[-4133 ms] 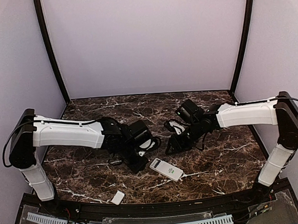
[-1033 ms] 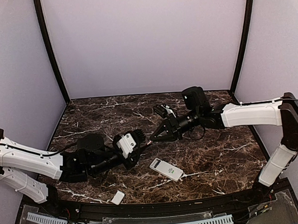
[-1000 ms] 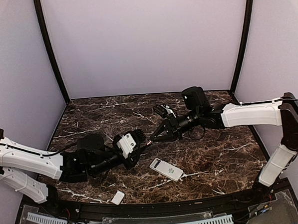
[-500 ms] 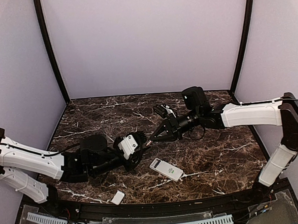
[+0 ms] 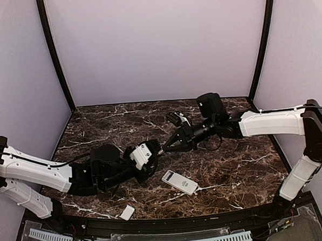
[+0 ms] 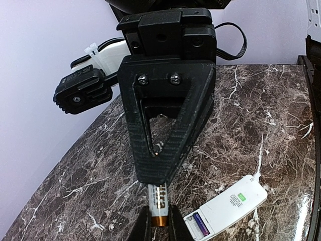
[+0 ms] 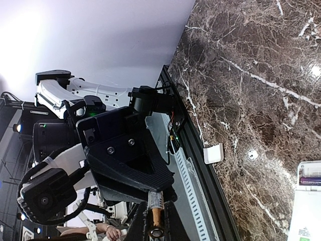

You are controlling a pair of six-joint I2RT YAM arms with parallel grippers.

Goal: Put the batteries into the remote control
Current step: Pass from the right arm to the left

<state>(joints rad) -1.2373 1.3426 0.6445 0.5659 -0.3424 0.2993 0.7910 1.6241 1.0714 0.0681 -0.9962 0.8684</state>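
The left gripper (image 5: 153, 150) and right gripper (image 5: 163, 148) are both clamping one pale battery (image 6: 159, 205) in mid-air, tip to tip, while the remote (image 5: 180, 182) is lying at their 5 o'clock.

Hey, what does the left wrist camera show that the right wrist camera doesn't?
Only the left wrist: the remote control nearly whole, where the right wrist view clips it. Only the right wrist: the white cover plate near the table edge, and the left arm behind its gripper. Both: the pale battery pinched between the left gripper and right gripper, and a bluish battery in the remote's open compartment.
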